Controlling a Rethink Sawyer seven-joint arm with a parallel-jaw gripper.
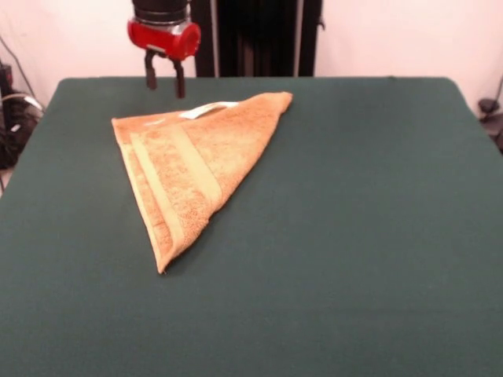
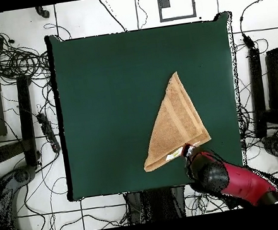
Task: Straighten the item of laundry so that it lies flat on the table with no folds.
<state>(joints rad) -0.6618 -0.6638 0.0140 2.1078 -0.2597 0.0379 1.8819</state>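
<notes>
The towel (image 1: 192, 161) lies on the table (image 1: 354, 236) folded over on itself into a triangle, so it is not spread flat. In the front view its long upper edge runs from a corner at the left to a rounded corner at the upper right, and the shape narrows to a point toward the lower left. Smoother woven bands run down the left flank of the triangle, parallel to that side, and a small white tag (image 1: 207, 109) rests on the upper edge. From overhead, the towel (image 2: 175, 124) sits in the half of the table (image 2: 98, 81) on the picture's right and toward its bottom edge, its point aimed up and its broad base slanting along the bottom; most of the green top around it is bare. The gripper (image 1: 164, 78) hangs just beyond the towel's upper edge in the front view, near the tag, its two dark fingers (image 1: 150, 73) spread a little apart with nothing between them. The tips appear to be above the cloth rather than touching it, though the front view does not settle this firmly. In the overhead view the red arm (image 2: 240, 182) comes in from the lower right, its dark end by the base of the triangle.
</notes>
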